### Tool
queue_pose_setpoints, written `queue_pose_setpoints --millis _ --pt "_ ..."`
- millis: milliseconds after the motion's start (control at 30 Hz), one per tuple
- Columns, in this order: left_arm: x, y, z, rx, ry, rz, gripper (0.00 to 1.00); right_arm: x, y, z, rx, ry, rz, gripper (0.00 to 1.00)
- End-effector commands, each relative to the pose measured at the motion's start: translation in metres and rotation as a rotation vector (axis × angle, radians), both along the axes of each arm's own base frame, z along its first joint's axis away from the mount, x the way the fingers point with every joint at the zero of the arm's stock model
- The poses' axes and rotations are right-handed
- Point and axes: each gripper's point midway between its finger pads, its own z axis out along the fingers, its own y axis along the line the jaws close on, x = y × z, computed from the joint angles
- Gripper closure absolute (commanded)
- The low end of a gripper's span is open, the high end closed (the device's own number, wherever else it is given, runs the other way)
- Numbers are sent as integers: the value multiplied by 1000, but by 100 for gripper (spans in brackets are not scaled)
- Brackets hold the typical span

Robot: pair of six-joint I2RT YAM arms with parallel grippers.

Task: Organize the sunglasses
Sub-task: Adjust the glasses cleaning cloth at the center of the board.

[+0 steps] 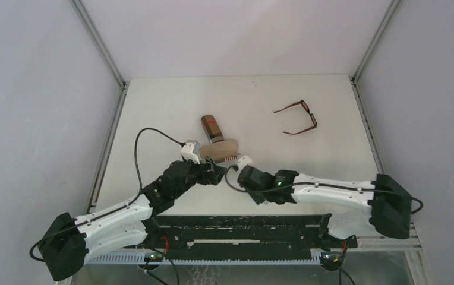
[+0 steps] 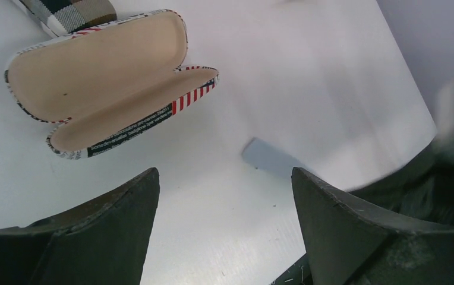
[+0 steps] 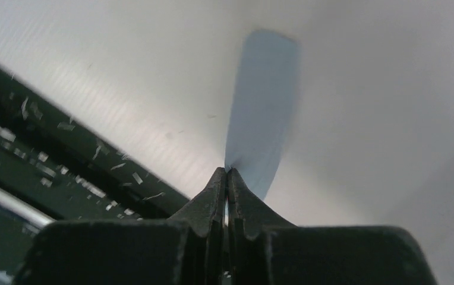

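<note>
Your right gripper [image 3: 227,173] was clamped on the light blue cloth [image 3: 264,101]; your left gripper [image 2: 224,178] stood wide, empty. Brown sunglasses [image 1: 309,114] lay well apart, far-right, frame front running near-to-far, temples pointing left, nearer your right gripper.

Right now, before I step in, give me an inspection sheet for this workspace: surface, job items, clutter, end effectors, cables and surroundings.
Surface: white table, matte, a few small dark specks seen.
Job's things: one pair of dark brown thin-framed sunglasses, temple arms unfolded, far right, apart from both arms; no second pair seen.
Clutter: flag-print oval case, open, beige lining, nothing inside; plaid brown case right behind it; light blue cloth.
End effectors: left end effector open, holding nothing, near the open case; right end effector shut on the cloth's edge.
Cables: black cable loops above the left arm, away from the items.
Surroundings: pale walls, metal corner posts, black rail at the near edge.
</note>
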Motion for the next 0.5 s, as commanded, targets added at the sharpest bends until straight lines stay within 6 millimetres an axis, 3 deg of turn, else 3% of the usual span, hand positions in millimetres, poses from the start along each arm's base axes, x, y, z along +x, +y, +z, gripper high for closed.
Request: queue_pose_setpoints --millis 0,100,200,300,400,467 --pt "1 12 -7 8 -3 47 15 -37 45 -19 -2 77 235 97" --pt "-2 13 -12 16 9 42 15 -48 60 -24 40 102 245 91" --pt "-4 14 -16 21 16 37 16 -41 62 -15 88 69 198 83" --pt "-4 13 -17 20 19 35 16 -29 57 -5 110 37 140 83" --pt "-3 13 -19 21 24 36 17 -22 48 -4 108 34 95 92" --pt "-3 13 -20 21 28 38 17 -21 45 -6 96 42 92 87"
